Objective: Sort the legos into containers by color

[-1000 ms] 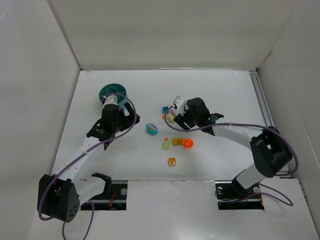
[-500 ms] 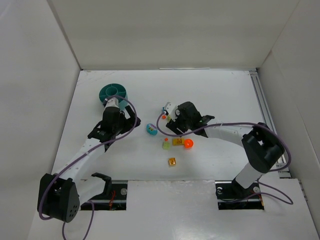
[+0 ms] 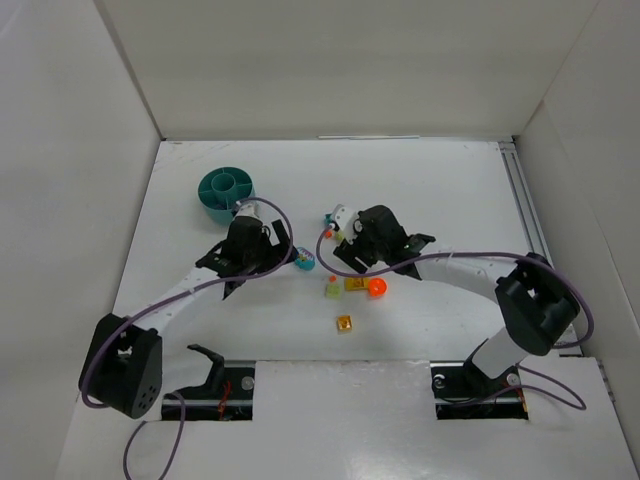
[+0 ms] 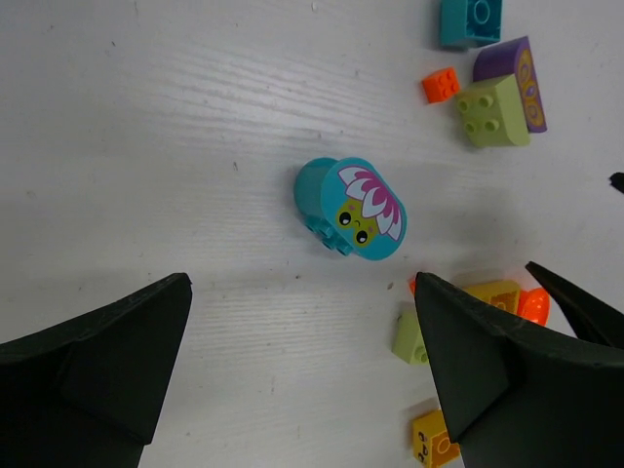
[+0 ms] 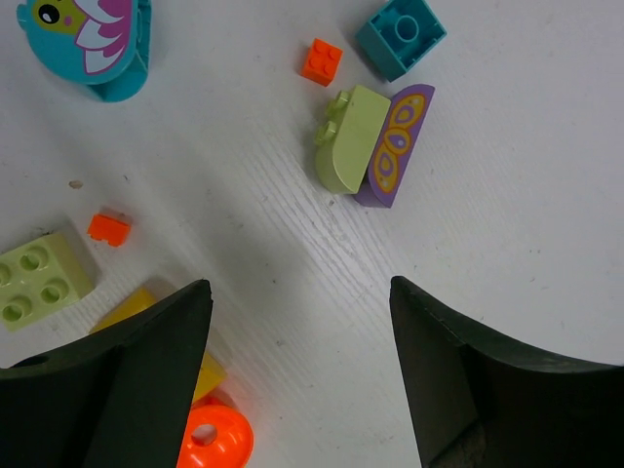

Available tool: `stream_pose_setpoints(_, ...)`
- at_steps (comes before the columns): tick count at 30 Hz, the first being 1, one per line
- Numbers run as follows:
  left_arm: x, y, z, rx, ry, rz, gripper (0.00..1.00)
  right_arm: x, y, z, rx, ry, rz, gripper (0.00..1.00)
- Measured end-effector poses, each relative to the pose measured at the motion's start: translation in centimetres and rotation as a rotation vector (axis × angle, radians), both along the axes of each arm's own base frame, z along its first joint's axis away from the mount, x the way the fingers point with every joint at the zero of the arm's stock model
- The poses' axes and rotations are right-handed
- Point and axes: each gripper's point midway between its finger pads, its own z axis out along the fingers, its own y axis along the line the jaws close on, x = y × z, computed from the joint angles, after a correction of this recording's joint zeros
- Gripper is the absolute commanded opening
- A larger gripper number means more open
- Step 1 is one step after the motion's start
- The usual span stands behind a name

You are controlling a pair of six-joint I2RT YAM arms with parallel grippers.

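Top view: the teal bowl (image 3: 220, 207) is sitting upper left, with the legos (image 3: 345, 284) lying loose mid-frame.

Left wrist view: the left gripper (image 4: 302, 331) is hovering wide open, framing the teal flower brick (image 4: 353, 207) at centre, probably for pickup.

Right wrist view: the right gripper (image 5: 300, 322) is gaping open and empty below the lime brick (image 5: 343, 141).

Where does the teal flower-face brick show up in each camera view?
Top external: flower-face brick just left of picture centre.
Left wrist: near the centre, face up.
Right wrist: top left corner, cut off by the edge.
Shared landmark: lime four-stud brick, also in the left wrist and right wrist views.
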Motion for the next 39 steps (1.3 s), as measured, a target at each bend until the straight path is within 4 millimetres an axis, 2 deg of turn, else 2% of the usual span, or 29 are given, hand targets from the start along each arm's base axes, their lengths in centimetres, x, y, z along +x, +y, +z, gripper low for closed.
stream_pose_setpoints(6, -0.4, -1.2, -2.1, 0.03, 0.065, -0.031, 0.92, 0.2, -0.5, 1.3, 0.019, -0.027, -0.026, 0.79)
stream_pose_setpoints(11, -0.1, -3.1, -3.3, 0.05, 0.106, -0.055, 0.91, 0.0, -1.6, 1.2, 0.016, -0.032, -0.053, 0.8)
stream_pose_setpoints(18, 0.5, -4.8, -2.5, 0.039, 0.092, -0.066, 0.91, 0.7, -3.6, 1.6, 0.016, -0.049, -0.106, 0.8)
stream_pose_setpoints(22, 0.9, -4.8, -2.0, 0.037, 0.077, -0.056, 0.91, 1.3, -4.3, 0.5, -0.007, -0.027, -0.121, 0.8)
stream_pose_setpoints(28, 1.0, -4.6, -2.1, 0.04, 0.079, -0.041, 0.91, 2.6, -2.7, -1.8, -0.029, 0.026, -0.088, 0.8)
stream_pose_setpoints(36, 1.1, -4.3, -2.0, 0.051, 0.077, -0.024, 0.91, 4.3, 0.1, -2.7, 0.031, 0.043, -0.065, 0.8)
stream_pose_setpoints(39, 1.1, -4.2, -1.9, 0.053, 0.072, -0.02, 0.91, 4.9, 0.9, -3.6, 0.048, 0.057, -0.07, 0.8)
